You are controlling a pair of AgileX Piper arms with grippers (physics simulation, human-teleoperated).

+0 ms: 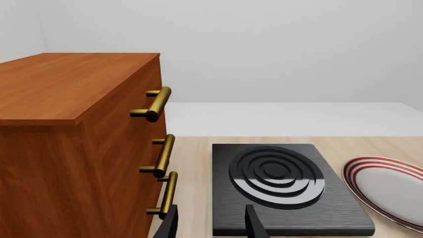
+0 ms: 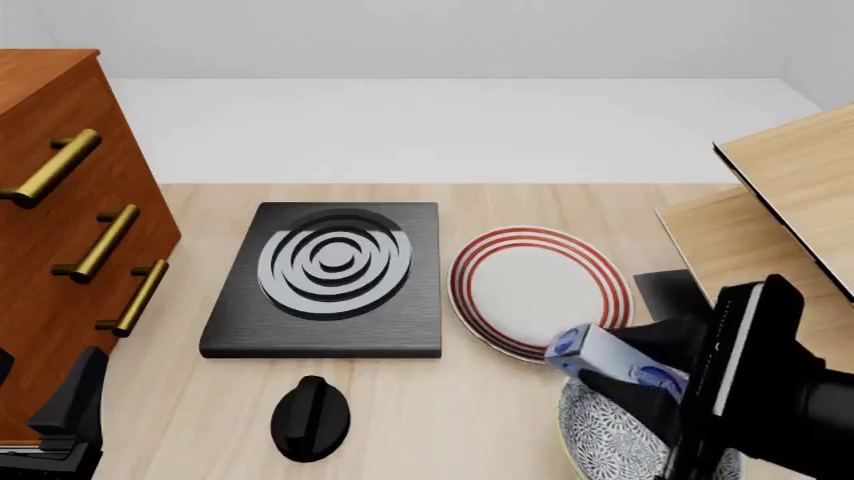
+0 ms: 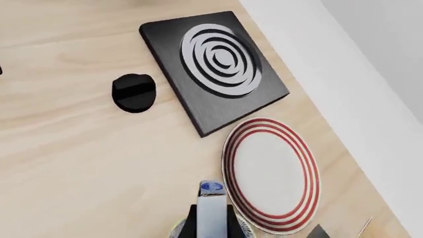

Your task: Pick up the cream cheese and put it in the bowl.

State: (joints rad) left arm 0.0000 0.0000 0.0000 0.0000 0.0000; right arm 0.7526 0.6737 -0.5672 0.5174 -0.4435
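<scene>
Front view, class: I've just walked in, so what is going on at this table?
The right gripper holds the cream cheese in its jaws, lifted above the near edge of the speckled bowl, beside the red-ringed plate. It has not been released yet. The left gripper waits open near the wooden drawers, holding nothing.

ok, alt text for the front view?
The right pincer holds the cream cheese above the speckled bowl at the table's near right. Behind it lies a red-ringed plate, with a black burner and knob to the left.
</scene>
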